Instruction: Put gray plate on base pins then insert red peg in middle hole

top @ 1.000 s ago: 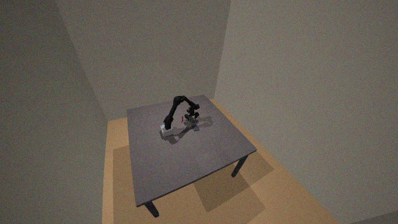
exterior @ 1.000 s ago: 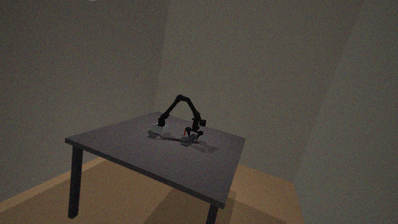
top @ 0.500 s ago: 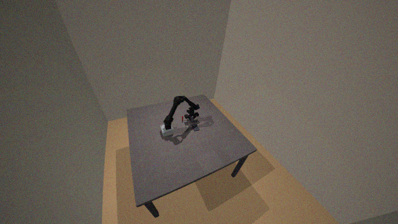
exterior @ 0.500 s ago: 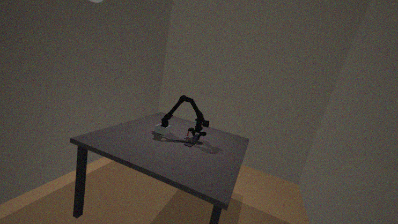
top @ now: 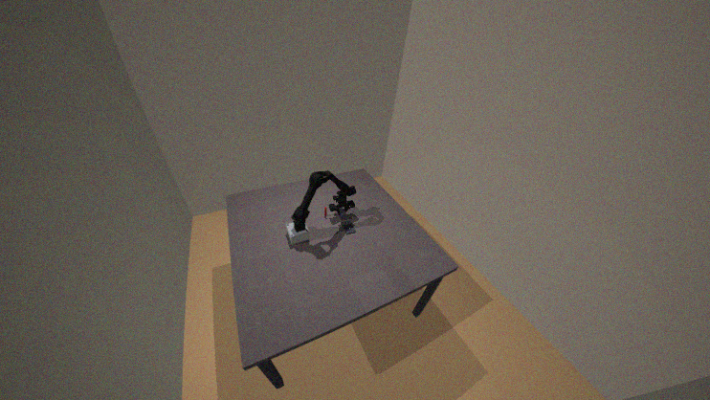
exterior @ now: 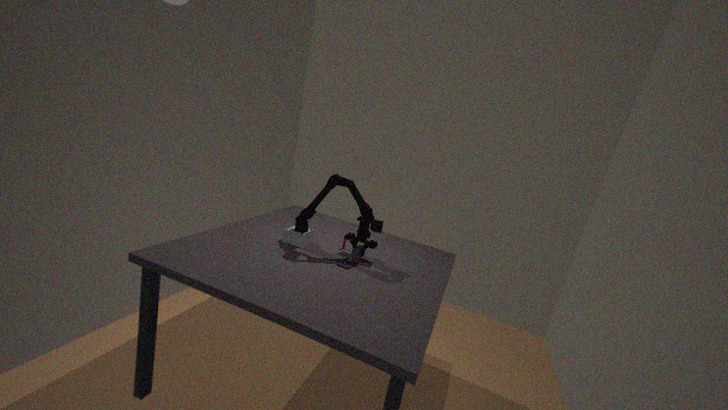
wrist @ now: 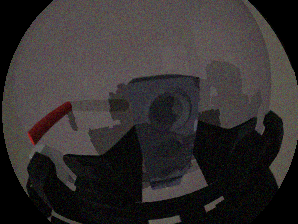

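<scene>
My gripper (top: 343,216) (exterior: 357,249) (wrist: 160,123): clamped on the gray plate, a black finger at either side, pointing down at the table.
Gray plate (exterior: 357,252) (wrist: 142,97): between my fingers, its round hole facing up at my wrist camera; from above it is too small and dark to make out clearly.
Base: low on the table, around where I reach down, but I cannot mark its outline off from the plate's with certainty.
Pins: too small and dark to make out, so I cannot tell whether the plate is seated on them.
Red peg (top: 325,212) (exterior: 343,243) (wrist: 49,123): upright, near the plate but apart from it, outside my grip.
My arm (top: 306,196) (exterior: 321,195): arched up from its white mount (top: 301,239) (exterior: 294,238) and down to the work.
Table (top: 307,298) (exterior: 285,284) (wrist: 150,40): gray-purple, crossed by my shadow.
</scene>
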### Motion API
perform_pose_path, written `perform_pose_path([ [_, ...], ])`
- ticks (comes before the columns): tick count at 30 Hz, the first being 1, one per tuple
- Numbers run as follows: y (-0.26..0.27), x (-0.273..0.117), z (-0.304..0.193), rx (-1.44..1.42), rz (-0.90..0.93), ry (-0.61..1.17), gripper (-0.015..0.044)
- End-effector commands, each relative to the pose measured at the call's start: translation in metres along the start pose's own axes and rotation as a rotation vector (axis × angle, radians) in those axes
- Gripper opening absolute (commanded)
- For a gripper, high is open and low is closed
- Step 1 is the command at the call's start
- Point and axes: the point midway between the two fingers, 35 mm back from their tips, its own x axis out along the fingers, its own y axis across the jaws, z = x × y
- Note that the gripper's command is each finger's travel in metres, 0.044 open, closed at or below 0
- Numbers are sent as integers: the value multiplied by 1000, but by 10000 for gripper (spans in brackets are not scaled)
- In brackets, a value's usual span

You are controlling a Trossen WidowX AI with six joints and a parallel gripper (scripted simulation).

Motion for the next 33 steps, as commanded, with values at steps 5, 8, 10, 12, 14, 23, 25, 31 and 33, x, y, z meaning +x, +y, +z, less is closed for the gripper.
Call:
perform_pose_path([
  [5, -3, -26, 3, -1, -8, -5, 0],
  [8, -4, -35, 4, -1, -8, -5, 0],
  [10, -4, -41, 4, -1, -8, -5, 0],
  [12, -3, -47, 5, -1, -8, -5, 0],
  [14, -3, -54, 5, -1, -8, -5, 0],
  [23, -1, -82, 6, -1, -8, -5, 0],
  [25, 0, -89, 6, -1, -8, -5, 0],
  [31, 4, -108, 6, -1, -7, -5, 0],
  [33, 5, -114, 6, -1, -7, -5, 0],
])
